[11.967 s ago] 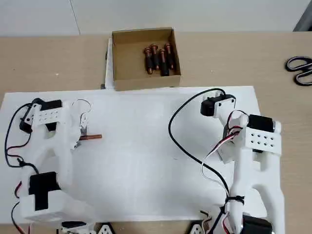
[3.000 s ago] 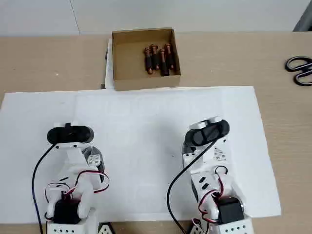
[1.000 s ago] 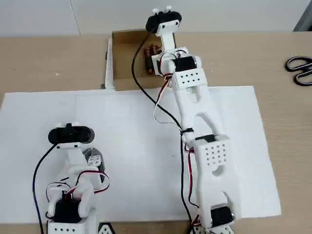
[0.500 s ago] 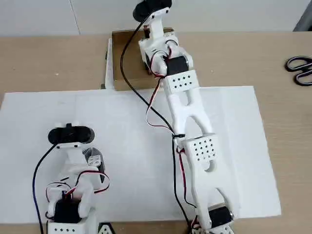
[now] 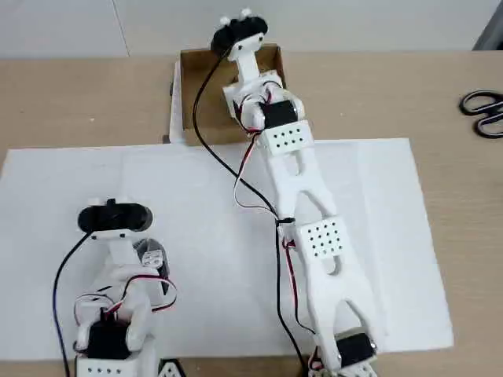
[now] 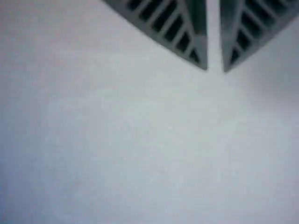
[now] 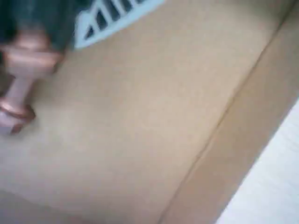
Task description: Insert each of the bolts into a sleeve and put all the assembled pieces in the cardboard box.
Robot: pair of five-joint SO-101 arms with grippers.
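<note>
Two claws, one in play: R gripper [image 5: 245, 78] sits down inside the cardboard box [image 5: 200, 98], its arm stretched full length across the white sheet [image 5: 196, 196] to get there. Can't tell if it's clamped or loose: its wrist cam is too close in, and from the high cam the arm covers it. Right beside it, touching or nearly so, is an assembled piece [image 7: 25, 51]: dark sleeve [image 7: 28, 18], copper bolt [image 7: 21, 79] poking out the end, low over the box floor and well away from the box wall. Held or lying there? No call from here. Looks like the drop-off step, i.e. piece going into the box. Next move, I'd say: if gripped, let go low so it doesn't bounce or roll, then lift straight up before pulling back. The walls are close, and a dragged wrist could shove the box. L gripper [image 6: 215, 65] is parked, pinched to a sliver of a gap, nothing in it, over the sheet w/ arm folded near the front edge. Far off right, scissors [image 5: 483, 110] lie on the table [image 5: 78, 94].
</note>
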